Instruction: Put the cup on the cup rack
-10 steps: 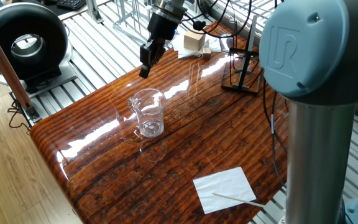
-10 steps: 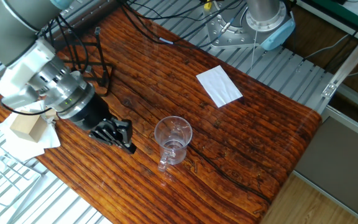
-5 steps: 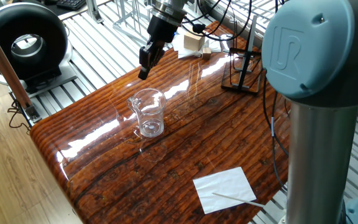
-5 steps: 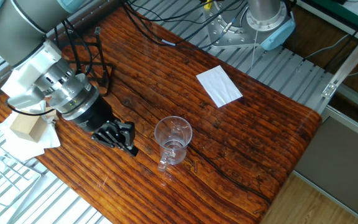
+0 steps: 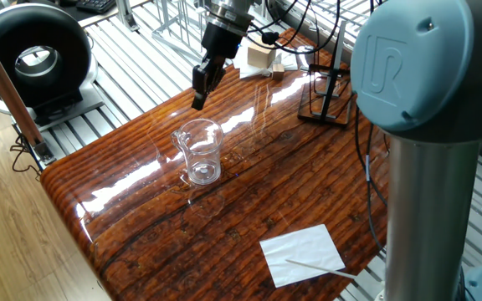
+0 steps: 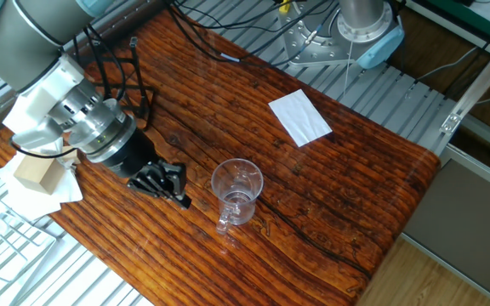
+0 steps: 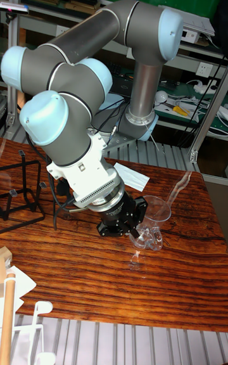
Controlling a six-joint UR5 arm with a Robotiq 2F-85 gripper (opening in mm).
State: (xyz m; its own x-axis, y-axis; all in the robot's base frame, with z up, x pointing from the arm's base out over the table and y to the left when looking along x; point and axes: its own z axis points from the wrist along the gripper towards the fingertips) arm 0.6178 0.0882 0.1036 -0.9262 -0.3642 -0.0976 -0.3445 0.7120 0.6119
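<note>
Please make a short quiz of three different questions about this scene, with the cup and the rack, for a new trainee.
1. True or false: the cup stands upright on the wooden table.
2. Where is the cup rack in the one fixed view? A) at the far side of the table, empty B) lying on the white paper C) held in the jaws
3. Fill in: the gripper is beside the cup and holds ____.

Key: 1 true. 2 A. 3 nothing; its jaws are shut.
</note>
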